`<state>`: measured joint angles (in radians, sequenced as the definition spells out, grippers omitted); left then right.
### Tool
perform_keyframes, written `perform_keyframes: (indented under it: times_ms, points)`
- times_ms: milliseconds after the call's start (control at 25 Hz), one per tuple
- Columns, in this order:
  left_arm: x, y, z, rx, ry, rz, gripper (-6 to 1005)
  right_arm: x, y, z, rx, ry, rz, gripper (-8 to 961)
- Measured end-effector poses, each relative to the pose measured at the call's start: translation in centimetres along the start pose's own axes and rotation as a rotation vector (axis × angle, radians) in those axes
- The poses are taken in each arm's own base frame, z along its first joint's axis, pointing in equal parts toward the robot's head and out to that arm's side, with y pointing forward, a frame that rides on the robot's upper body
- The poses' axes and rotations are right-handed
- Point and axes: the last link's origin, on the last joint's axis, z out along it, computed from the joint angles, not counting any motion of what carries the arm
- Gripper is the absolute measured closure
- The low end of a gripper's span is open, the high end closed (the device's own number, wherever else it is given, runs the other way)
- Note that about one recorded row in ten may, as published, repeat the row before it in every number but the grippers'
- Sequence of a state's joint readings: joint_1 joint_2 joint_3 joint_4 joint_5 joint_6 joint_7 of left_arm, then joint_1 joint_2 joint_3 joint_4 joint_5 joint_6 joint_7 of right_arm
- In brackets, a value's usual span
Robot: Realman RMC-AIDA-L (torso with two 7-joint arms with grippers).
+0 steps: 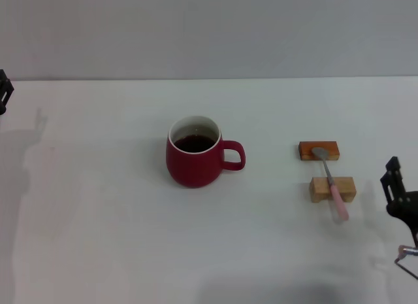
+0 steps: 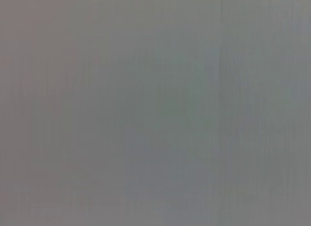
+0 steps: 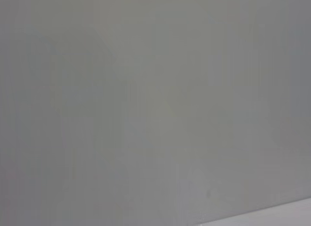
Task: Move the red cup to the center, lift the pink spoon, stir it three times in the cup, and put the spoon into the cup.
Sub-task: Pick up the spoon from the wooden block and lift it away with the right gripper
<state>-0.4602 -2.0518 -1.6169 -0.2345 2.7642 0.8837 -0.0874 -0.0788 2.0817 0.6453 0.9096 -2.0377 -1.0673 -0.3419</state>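
The red cup [image 1: 194, 153] stands upright near the middle of the white table in the head view, its handle toward the right, with dark liquid inside. The pink spoon [image 1: 331, 182] lies to its right across two small wooden blocks, its metal bowl on the far block and its pink handle past the near one. My right gripper [image 1: 398, 193] is at the right edge, a little right of the spoon handle. My left gripper [image 1: 4, 91] shows only as a dark part at the far left edge. Both wrist views show only plain grey surface.
The far wooden block [image 1: 319, 150] and the near wooden block [image 1: 332, 189] carry the spoon. The white table [image 1: 98, 206] meets a grey wall at the back.
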Motion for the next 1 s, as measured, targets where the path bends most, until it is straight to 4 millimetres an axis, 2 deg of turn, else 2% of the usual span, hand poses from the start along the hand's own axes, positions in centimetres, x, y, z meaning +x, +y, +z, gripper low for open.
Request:
perform_keyframes:
  times_ms: [560,1000]
  points:
    - [0.1,-0.1,0.0,0.001,0.006,0.013,170,0.8,1.5,-1.5,-0.055,0.022,0.003,314]
    - [0.2,0.0,0.0,-0.005,0.012,0.015,170,1.7,1.4,-2.2,-0.052,0.05,0.0,314]
